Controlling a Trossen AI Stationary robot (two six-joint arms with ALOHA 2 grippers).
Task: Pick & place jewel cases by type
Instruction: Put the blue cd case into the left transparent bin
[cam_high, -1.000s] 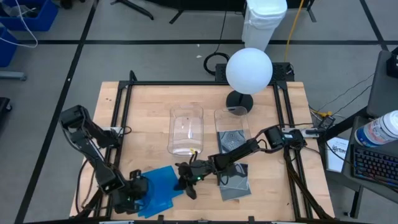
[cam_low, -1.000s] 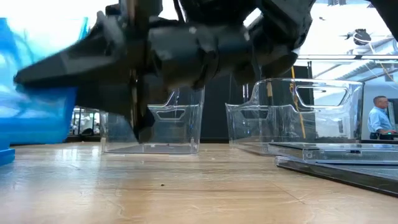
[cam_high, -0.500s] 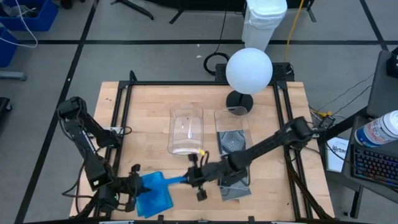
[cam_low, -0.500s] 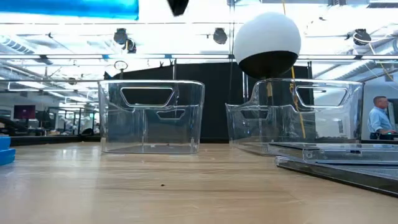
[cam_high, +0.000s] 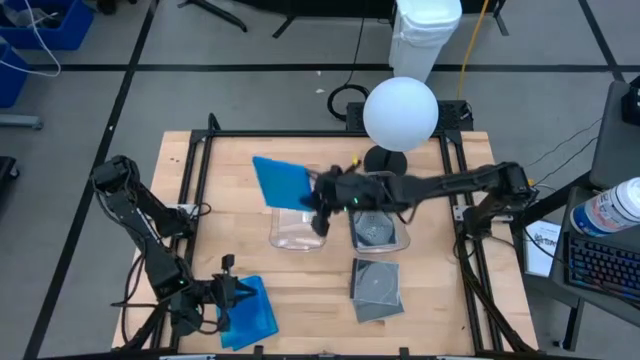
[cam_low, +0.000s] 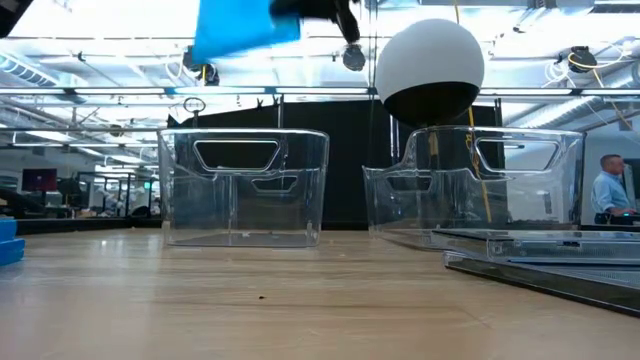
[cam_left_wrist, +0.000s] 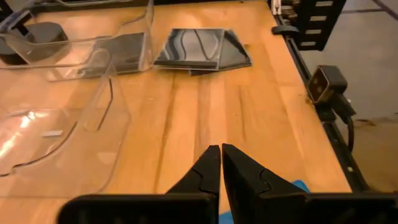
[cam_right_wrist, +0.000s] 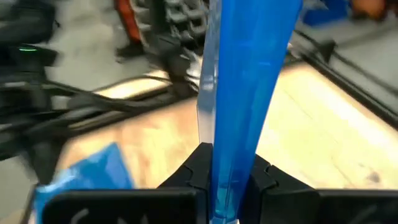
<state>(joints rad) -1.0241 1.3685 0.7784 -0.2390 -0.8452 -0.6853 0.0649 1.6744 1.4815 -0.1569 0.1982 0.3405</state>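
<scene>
High view showed a blue jewel case held in the air just above the left clear tub, at that tub's far-left corner. The right gripper was clamped on one edge of the case, its fingers pinching the thin plastic between them. In the right wrist view the case stood edge-on between the dark fingers, bright, translucent and glossy.

The case looked light, stiff and flat, with smooth sides that could slip. It seemed brittle, likely to crack if squeezed hard or dropped. An edge pinch, as here, appeared the sensible hold.

Beside the left clear tub stood a second clear tub, with a grey case and disc lying inside. Nearer the front edge than that tub lay a small stack of clear grey cases on the wooden table. Well apart from the left clear tub, at the front-left corner, more blue cases lay flat. The left gripper rested over them, its fingers pressed together and holding nothing.
</scene>
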